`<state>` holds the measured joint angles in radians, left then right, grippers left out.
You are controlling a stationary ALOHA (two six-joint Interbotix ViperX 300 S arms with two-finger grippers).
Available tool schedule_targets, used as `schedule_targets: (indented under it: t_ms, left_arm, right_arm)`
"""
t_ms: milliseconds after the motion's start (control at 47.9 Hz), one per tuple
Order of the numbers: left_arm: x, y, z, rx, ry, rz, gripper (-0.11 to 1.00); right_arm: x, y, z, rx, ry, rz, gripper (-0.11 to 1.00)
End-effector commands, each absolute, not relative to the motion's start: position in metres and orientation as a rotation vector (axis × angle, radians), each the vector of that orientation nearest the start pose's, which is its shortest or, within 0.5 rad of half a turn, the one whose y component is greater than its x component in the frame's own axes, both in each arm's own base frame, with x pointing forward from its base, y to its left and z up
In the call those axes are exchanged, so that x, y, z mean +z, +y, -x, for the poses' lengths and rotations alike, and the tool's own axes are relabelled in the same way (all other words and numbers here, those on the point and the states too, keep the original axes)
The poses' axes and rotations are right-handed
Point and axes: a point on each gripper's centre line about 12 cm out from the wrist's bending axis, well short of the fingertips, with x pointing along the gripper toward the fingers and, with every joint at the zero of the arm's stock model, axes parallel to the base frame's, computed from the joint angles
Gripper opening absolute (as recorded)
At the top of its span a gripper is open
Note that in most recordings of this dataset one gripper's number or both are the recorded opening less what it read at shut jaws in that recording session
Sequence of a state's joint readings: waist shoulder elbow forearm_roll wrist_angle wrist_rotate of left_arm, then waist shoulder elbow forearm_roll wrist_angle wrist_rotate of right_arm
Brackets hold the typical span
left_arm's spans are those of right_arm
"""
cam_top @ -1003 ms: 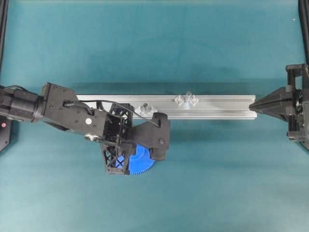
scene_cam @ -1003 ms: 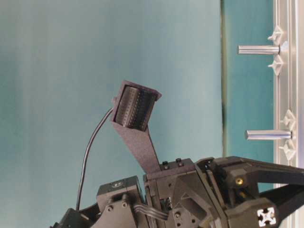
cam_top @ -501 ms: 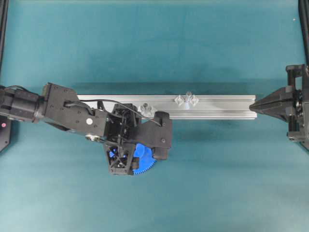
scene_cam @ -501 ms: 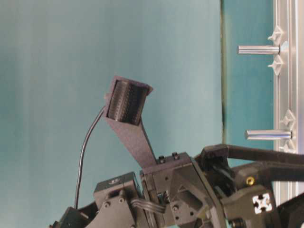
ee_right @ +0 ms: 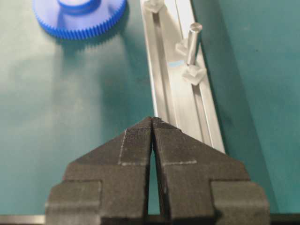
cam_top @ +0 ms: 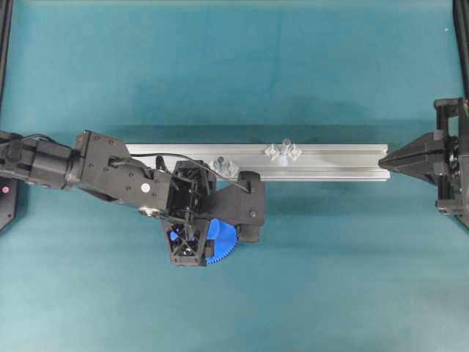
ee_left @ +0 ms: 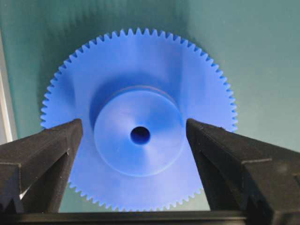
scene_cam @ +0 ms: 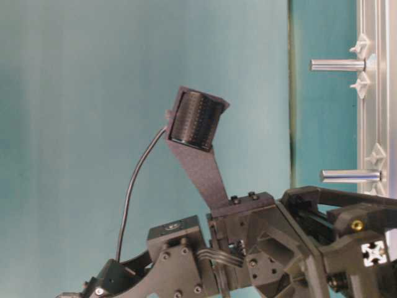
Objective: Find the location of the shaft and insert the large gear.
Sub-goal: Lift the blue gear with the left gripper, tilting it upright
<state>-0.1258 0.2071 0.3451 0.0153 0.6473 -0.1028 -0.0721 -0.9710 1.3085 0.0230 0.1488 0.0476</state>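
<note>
The large gear (ee_left: 140, 65) is a blue toothed disc lying flat on the teal mat just in front of the rail. It also shows in the overhead view (cam_top: 223, 240) and the right wrist view (ee_right: 79, 21). My left gripper (ee_left: 135, 140) is open right over it, one finger on each side of the raised hub, and my left gripper (cam_top: 192, 240) hides most of the gear from overhead. The shaft (cam_top: 284, 149) stands upright on the rail between two clear brackets; it also shows in the right wrist view (ee_right: 191, 42). My right gripper (cam_top: 385, 158) is shut and empty at the rail's right end.
The aluminium rail (cam_top: 337, 163) runs left to right across the middle of the mat. A similar stud with clustered clear brackets (cam_top: 220, 165) stands on it just behind my left gripper. Black frame posts stand at the far left and right edges.
My left arm has shifted a little to the right and its wrist has turned over the gear. The gear and my right gripper have not moved.
</note>
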Motion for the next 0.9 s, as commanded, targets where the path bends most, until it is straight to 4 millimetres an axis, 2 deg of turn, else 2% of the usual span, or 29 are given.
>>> schedule_targets:
  t_ms: [0, 878]
  left_arm:
    - [0.152, -0.054, -0.418, -0.056, 1.173, -0.006, 0.92]
    - [0.129, -0.054, -0.416, -0.050, 1.234, -0.010, 0.92]
  right_arm:
    - [0.194, -0.012, -0.175, -0.088, 0.474, -0.099, 0.03]
    - [0.193, -0.012, -0.175, -0.089, 0.477, -0.101, 0.03]
